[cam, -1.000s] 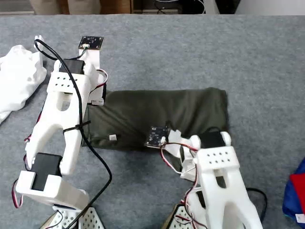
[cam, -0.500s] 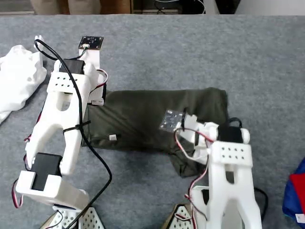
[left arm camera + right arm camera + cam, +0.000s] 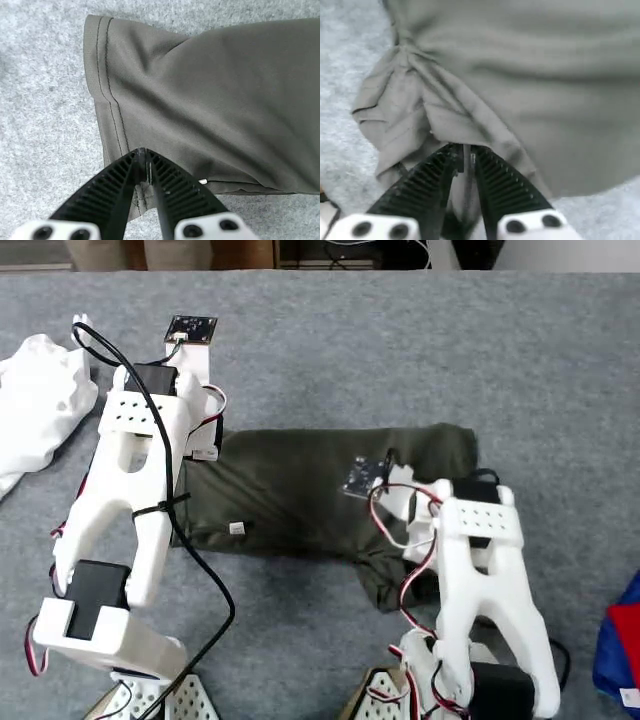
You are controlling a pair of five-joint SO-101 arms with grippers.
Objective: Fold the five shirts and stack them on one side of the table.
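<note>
High view puts the olive shirt [image 3: 320, 485] in the middle of the grey table [image 3: 540, 360], lying as a long band across the frame, with a white shirt [image 3: 40, 400] crumpled at the upper left edge and a red and blue garment [image 3: 622, 640] at the lower right edge. In its wrist view the left gripper [image 3: 142, 161] is closed with its tips empty above the stitched hem at the band's left end. The right gripper [image 3: 465, 156] is also closed, clamped on a ridge of bunched cloth at the band's lower right corner, where the fabric sags toward the bottom of the frame in a rumpled flap. The step in hand looks like a fold of this band. To do it well, both arms should probably lift together and level, so the cloth between them is taut rather than twisted. The wad under the right jaws is the weak point: it likely needs pulling outward to flatten before the edge is carried over, or the crease will set crooked. Both should let go only once the edges lie matched.
</note>
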